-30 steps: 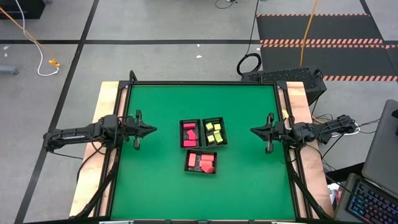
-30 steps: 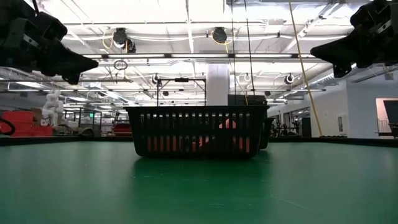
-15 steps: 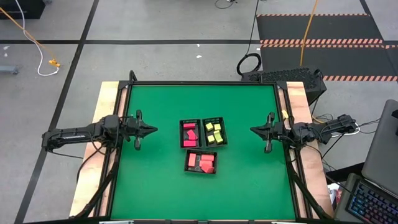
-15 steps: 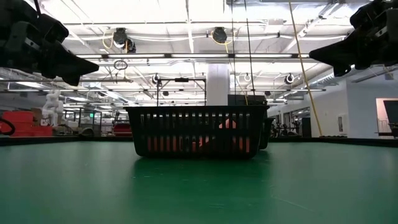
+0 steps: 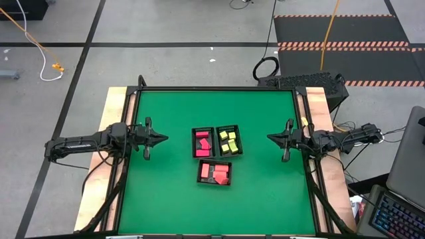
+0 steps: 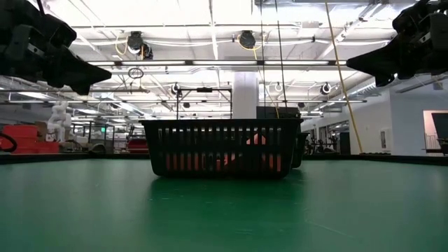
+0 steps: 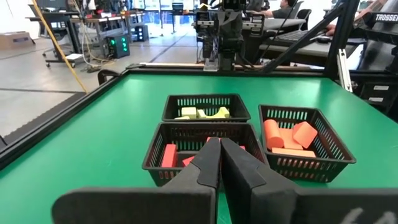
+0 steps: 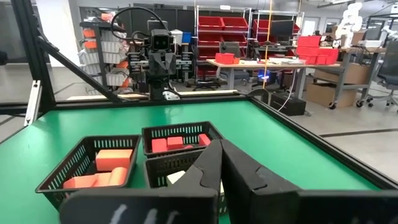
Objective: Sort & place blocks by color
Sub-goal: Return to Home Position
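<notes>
Three black mesh trays stand mid-table. The far left tray (image 5: 202, 143) holds red blocks (image 5: 203, 142). The far right tray (image 5: 229, 141) holds yellow-green blocks (image 5: 228, 141). The near tray (image 5: 215, 172) holds red blocks (image 5: 221, 172). My left gripper (image 5: 165, 138) hovers shut and empty above the table, left of the trays. My right gripper (image 5: 269, 139) hovers shut and empty, right of them. Both show high in the low view, my left gripper (image 6: 105, 70) and my right gripper (image 6: 350, 63).
The green table top (image 5: 172, 192) has a raised black rim (image 5: 216, 88). In the low view the near tray (image 6: 222, 148) hides the two trays behind it. Cables and a laptop (image 5: 405, 166) lie off the table's right side.
</notes>
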